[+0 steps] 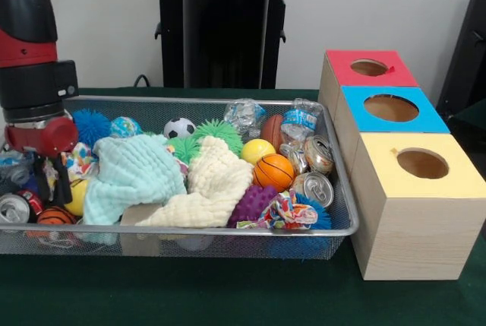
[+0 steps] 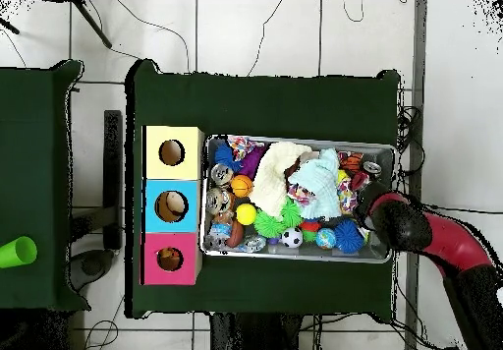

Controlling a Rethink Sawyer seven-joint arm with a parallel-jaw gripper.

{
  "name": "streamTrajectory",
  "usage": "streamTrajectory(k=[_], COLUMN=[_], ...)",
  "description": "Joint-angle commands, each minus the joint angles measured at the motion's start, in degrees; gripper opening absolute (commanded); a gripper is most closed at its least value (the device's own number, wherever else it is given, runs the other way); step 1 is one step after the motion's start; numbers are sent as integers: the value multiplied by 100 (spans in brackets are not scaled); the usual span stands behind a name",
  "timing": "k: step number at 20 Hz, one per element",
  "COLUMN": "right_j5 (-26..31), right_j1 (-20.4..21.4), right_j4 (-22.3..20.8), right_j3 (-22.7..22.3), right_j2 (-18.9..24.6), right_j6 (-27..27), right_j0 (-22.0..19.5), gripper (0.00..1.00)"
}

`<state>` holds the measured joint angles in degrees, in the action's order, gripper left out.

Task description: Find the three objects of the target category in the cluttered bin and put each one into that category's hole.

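Note:
The wire-mesh bin (image 1: 228, 231) is full of clutter; it also shows in the overhead view (image 2: 295, 140). No plush animal shows clearly; any are hidden under cloths and balls. My gripper (image 1: 52, 185) reaches down into the bin's left end in the front view, open, its fingers (image 1: 41, 180) among a patterned cloth, small balls and a can. In the overhead view the gripper (image 2: 365, 204) is at the bin's right end. The red-panelled box (image 1: 345, 77) stands farthest back on the right, its round hole (image 1: 369, 68) unobstructed. In the overhead view a brownish thing shows inside that hole (image 2: 170, 259).
A blue-panelled box (image 1: 429, 119) and a yellow-panelled box (image 1: 456, 183) stand in line with the red one. The bin holds a mint cloth (image 1: 133, 174), a cream cloth (image 1: 214, 185), a small basketball (image 1: 273, 172), crushed cans (image 1: 315, 187) and spiky balls. A green cup (image 2: 18, 253) lies off the table.

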<state>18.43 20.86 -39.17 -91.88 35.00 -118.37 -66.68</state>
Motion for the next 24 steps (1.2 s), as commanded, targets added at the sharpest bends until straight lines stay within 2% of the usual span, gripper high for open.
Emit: streamTrajectory(k=[1, 3, 7, 13, 17, 19, 24], right_j5=[-306, -268, 73, 709, 1335, 1551, 1647], right_j1=[-640, -705, -438, -480, 62, 166, 16], right_j4=[-925, -909, -572, -134, 365, 510, 499], right_j3=[-181, -99, -110, 215, 164, 232, 440], right_j2=[-343, -291, -298, -31, -13, 14, 102], right_j6=[868, 849, 663, 879, 627, 629, 886], right_j0=[-91, -85, 154, 226, 547, 640, 573], gripper=[100, 100, 100, 100, 100, 100, 100])
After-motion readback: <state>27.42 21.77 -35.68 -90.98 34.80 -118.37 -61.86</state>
